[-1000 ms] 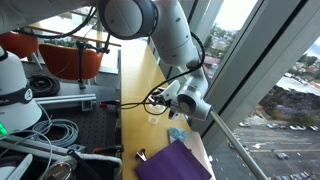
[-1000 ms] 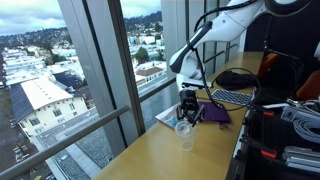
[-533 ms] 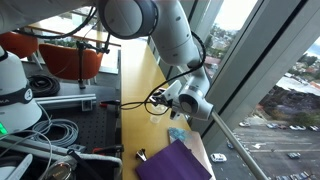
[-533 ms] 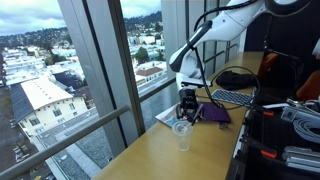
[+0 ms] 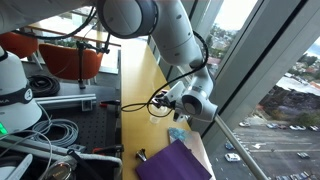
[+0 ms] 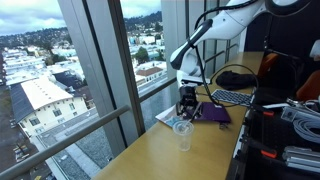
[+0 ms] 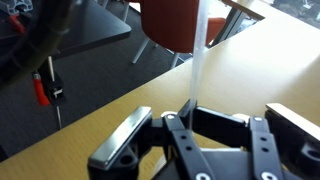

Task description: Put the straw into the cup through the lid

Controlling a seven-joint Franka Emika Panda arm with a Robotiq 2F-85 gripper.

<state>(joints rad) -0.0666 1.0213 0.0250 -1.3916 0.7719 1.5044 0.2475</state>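
One container is noted: a clear plastic cup [image 6: 182, 135] standing upright on the wooden counter [image 6: 205, 158], with a lid [image 6: 181, 126] fitted on top. Nothing can be made out inside the cup (its walls are transparent and it appears small in both exterior views). In an exterior view the cup [image 5: 177, 133] is seen only as a whitish shape, partly covered by the gripper [image 5: 186, 115].

The gripper [image 6: 187, 106] is positioned higher than the lid and off to one side, pointing mostly sideways. Whether it touches the lid cannot be determined. The straw [image 7: 197, 55] is recorded in the wrist view as a pale translucent tube rising from between the fingers, which are drawn in narrowly upon it. The point of grip is masked by the black linkage, and the far end of the straw is cut off by the frame edge. The straw is too thin to be traced in the exterior views, so whether its tip is in the lid cannot be told.

A purple cloth [image 6: 216, 113] is laid on the counter near the cup. In an exterior view the purple cloth [image 5: 175, 162] is cropped by the lower edge.
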